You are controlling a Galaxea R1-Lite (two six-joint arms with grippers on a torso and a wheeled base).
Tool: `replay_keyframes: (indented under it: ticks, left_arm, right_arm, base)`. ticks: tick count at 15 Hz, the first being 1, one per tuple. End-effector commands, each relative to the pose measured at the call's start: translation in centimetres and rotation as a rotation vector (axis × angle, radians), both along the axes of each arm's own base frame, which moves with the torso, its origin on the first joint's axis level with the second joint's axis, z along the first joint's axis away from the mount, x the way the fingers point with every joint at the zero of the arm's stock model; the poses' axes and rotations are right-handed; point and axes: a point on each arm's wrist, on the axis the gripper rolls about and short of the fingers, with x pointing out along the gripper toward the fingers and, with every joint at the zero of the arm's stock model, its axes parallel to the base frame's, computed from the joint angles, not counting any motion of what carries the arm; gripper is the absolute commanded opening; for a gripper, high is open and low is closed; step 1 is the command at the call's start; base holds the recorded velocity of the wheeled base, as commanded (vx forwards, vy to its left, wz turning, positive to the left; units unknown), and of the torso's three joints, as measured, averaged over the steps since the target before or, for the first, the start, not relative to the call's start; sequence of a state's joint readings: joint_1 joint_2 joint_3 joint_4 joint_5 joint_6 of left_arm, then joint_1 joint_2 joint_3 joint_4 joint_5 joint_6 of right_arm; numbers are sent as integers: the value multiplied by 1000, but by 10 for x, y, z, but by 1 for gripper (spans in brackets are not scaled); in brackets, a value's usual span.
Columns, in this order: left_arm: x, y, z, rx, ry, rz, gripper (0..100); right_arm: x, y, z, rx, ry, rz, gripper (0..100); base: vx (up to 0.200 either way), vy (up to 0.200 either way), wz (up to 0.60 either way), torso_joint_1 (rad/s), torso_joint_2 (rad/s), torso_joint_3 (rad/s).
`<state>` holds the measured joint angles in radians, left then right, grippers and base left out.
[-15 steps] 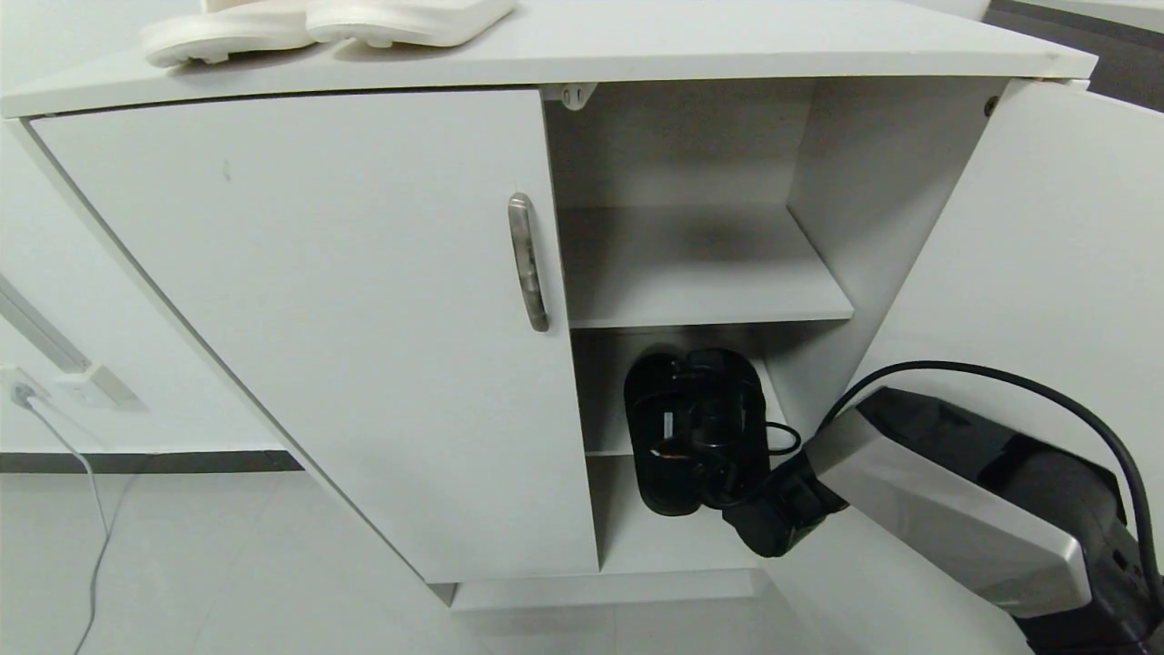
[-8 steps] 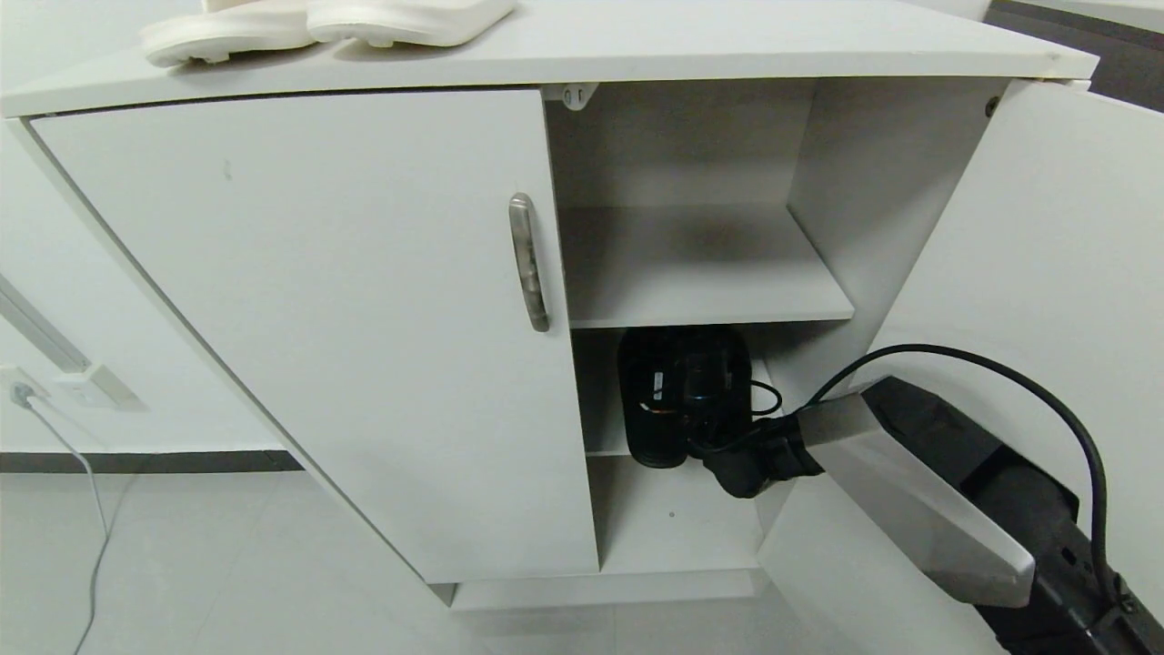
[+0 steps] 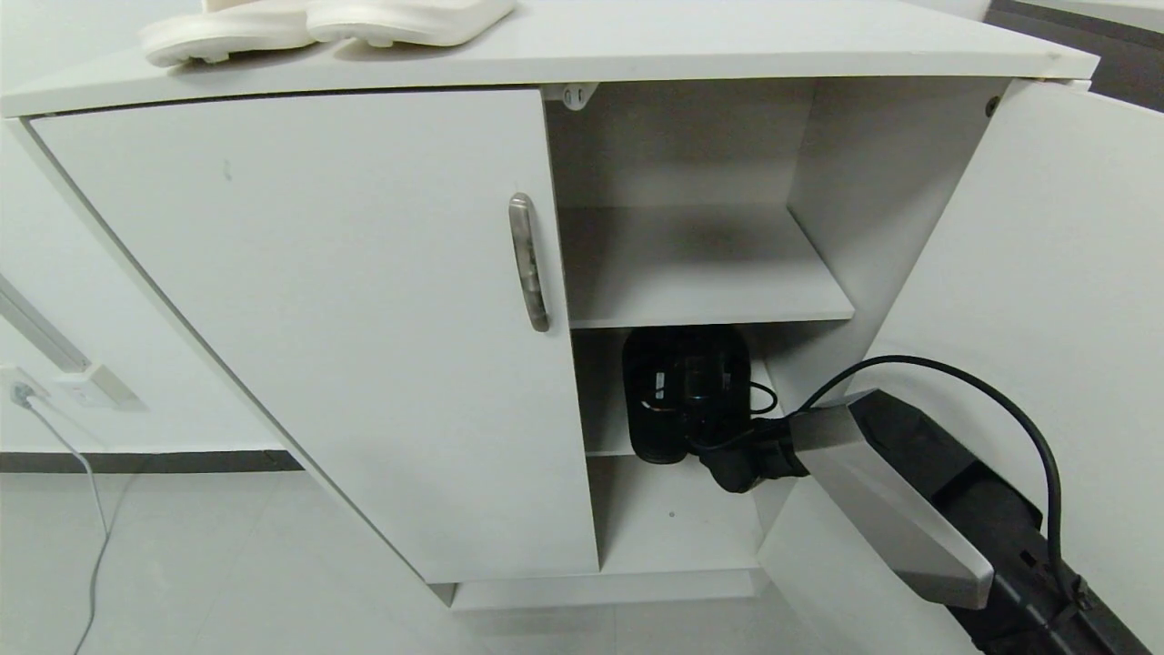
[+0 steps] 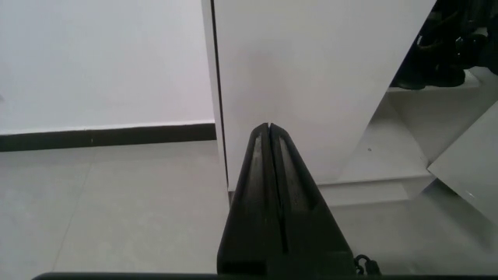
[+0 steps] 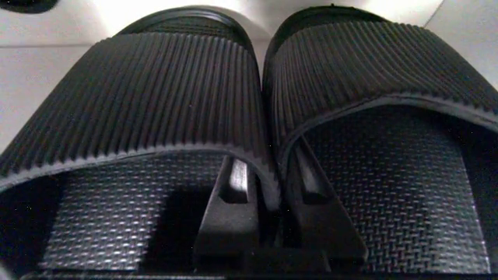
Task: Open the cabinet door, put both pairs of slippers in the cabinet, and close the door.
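Right pincer [image 5: 268, 183] clamping 2 ribbed black slippers [image 5: 156, 101] (rubbery), left pincer [image 4: 268, 136] pressed together

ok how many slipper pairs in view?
2. The black pair is inside the cabinet under the upper shelf, pinched by the right gripper; the white pair lies on the cabinet top, partly cut off.

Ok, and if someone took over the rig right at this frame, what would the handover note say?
Right end effector: shut on the black slippers, pinching their inner sides together, inside the cabinet at its lower shelf; not yet released.
Left end effector: shut, empty, low before the closed left door.
Done: right door open.
Left: release black pair, load white slippers from the cabinet top, close door.
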<state>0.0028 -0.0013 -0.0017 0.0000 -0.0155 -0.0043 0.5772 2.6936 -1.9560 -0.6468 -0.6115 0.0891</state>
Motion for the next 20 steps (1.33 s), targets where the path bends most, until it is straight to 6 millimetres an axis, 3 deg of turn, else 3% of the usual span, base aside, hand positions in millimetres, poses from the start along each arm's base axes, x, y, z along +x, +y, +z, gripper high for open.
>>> replay_keyframes:
  ticks: [1, 2, 5, 8, 13, 14, 16, 17, 20]
  left_arm:
    - [0, 0, 0, 0, 1, 0, 0]
    - [0, 0, 0, 0, 1, 0, 0]
    - [0, 0, 0, 0, 1, 4, 0]
    - [0, 0, 0, 1, 1, 0, 0]
    - [0, 0, 0, 3, 3, 2, 0]
    - [0, 0, 0, 3, 1, 1, 0]
    - [0, 0, 0, 0, 1, 0, 0]
    - [0, 0, 0, 1, 1, 0, 0]
    - [0, 0, 0, 0, 1, 0, 0]
  right_arm:
    - [1, 0, -4, -4, 6, -1, 0]
    - [1, 0, -4, -2, 5, -1, 100]
    - [-4, -2, 0, -8, 15, -12, 100]
    - [-33, -11, 20, -9, 48, -5, 100]
    - [-118, -19, 41, -13, 50, 81, 100]
    - [-147, -23, 46, -15, 49, 121, 100]
    - [-185, -29, 53, -28, 57, 189, 100]
    - [-194, -30, 55, -33, 65, 215, 100]
    - [-195, -30, 53, -38, 73, 230, 100]
  base:
    - [0, 0, 0, 0, 0, 0]
    - [0, 0, 0, 0, 0, 0]
    - [0, 0, 0, 0, 0, 0]
    - [0, 0, 0, 0, 0, 0]
    - [0, 0, 0, 0, 0, 0]
    - [0, 0, 0, 0, 0, 0]
    - [0, 0, 0, 0, 0, 0]
    - [0, 0, 0, 0, 0, 0]
    - [-67, 0, 0, -1, 1, 2]
